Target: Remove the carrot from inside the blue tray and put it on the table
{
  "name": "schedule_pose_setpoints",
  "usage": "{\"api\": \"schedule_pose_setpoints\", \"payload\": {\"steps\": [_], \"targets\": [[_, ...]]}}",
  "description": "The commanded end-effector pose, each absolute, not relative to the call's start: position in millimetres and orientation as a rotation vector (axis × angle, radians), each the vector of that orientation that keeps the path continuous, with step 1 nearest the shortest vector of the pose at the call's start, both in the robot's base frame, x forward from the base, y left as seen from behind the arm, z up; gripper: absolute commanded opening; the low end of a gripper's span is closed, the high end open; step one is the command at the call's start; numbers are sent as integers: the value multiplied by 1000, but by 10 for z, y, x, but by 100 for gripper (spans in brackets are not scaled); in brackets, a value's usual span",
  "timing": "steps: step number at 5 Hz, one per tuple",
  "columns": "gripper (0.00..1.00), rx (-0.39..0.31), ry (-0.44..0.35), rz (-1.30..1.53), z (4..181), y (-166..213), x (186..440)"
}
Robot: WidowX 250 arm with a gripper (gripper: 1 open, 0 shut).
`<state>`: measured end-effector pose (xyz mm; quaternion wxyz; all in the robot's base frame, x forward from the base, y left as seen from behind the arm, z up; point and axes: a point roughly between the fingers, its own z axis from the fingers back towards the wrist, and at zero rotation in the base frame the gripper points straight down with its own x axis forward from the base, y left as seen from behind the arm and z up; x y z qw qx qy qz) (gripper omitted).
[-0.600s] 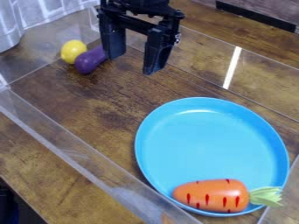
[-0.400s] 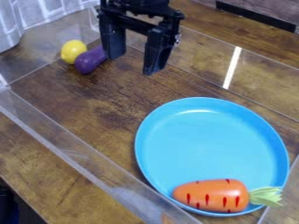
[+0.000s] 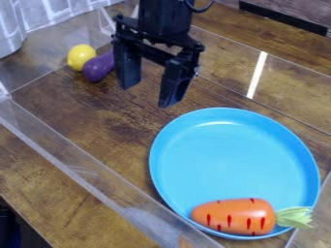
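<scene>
- Lying on its side inside the large round light-blue plastic tray [image 3: 195, 155], the small orange toy carrot [image 3: 234, 216] rests against the tray's near rim, its pale green leafy top pointing right, toward the lower right corner of the view.
- Judging by its look, it is a light, hollow, stiff plastic piece – smooth and a little slippery, tapered away from the leaf end, so it could roll or squirt out of a pinch.
- The best hold appears to be across the thick orange middle, jaws set crosswise to its length; the leafy tip looks too thin and the rounded butt too blunt.
- The raised rim touches or nearly touches the carrot on the near side, so 1 finger would have little room there – a likely snag.
- The black 2-finger gripper [image 3: 151, 85] hangs above the dark brown wood-grain table [image 3: 91, 116], well apart from the carrot, jaws spread wide and holding nothing.
- A purple toy eggplant [image 3: 99, 66] and a yellow ball [image 3: 81, 55] lie touching at the far left, beside the gripper but clear of any path to the tray.
- A clear plastic edge wall [image 3: 77, 160] runs along the near side; bare tabletop between it and the tray offers a place to set the carrot down.
</scene>
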<state>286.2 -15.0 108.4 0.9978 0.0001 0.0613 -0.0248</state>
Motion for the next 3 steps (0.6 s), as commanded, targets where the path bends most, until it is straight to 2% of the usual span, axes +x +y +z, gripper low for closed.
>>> {"api": "schedule_pose_setpoints", "payload": {"steps": [1,3], "targets": [[100,-1,98,-85,1115,-246,2857],[100,-4,110,-158,987,-394,2805]]}}
